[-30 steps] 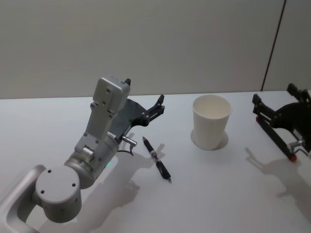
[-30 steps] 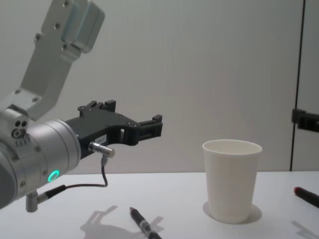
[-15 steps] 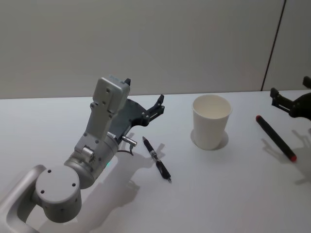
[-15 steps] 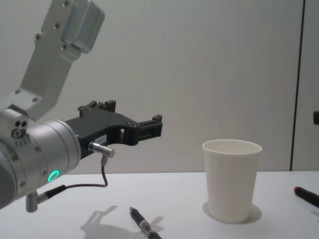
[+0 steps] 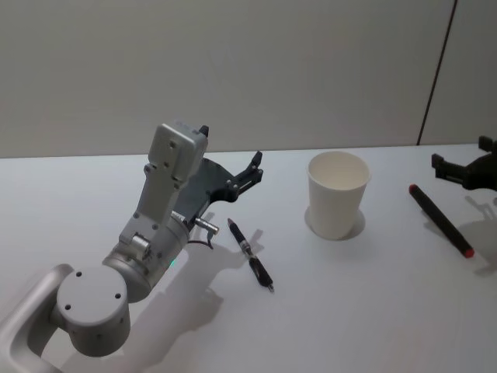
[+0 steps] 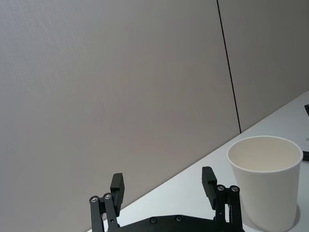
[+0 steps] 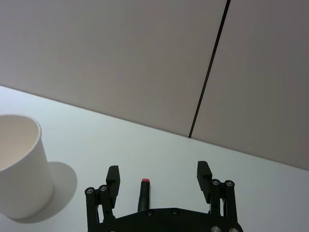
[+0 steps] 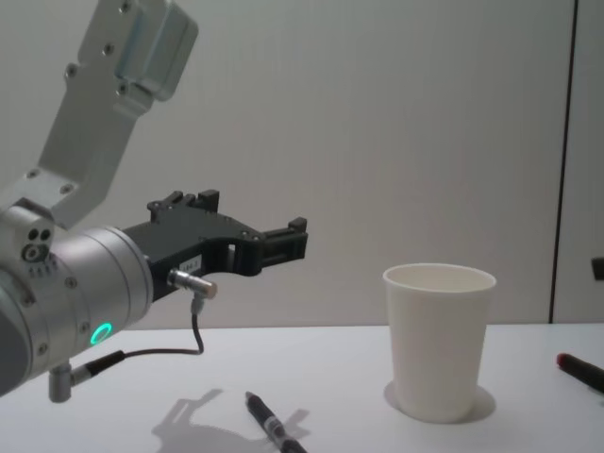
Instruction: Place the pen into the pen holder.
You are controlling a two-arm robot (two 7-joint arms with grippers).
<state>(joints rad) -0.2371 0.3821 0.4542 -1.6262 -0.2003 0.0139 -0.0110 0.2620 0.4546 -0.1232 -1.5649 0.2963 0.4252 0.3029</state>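
Note:
A slim black pen (image 5: pixel 250 255) lies on the white table, left of the pen holder (image 5: pixel 338 194), a white paper cup standing upright. A thicker black pen with red ends (image 5: pixel 440 220) lies to the cup's right. My left gripper (image 5: pixel 255 169) hovers open above the table behind the slim pen, empty; the left wrist view shows its fingers (image 6: pixel 117 186) apart and the cup (image 6: pixel 265 186) beyond. My right gripper (image 5: pixel 460 153) hangs open at the far right, above and behind the red-ended pen (image 7: pixel 144 193). In the chest view, the cup (image 8: pixel 439 340) stands between both pens.
The left arm's grey body (image 5: pixel 151 233) stands over the table's front left. A plain wall (image 5: pixel 248 70) closes the back. The white tabletop (image 5: pixel 365 311) is bare in front of the cup.
My right gripper has moved lower and drawn back to the right, leaving the red-ended pen lying in place. The left arm, slim pen and cup have not moved.

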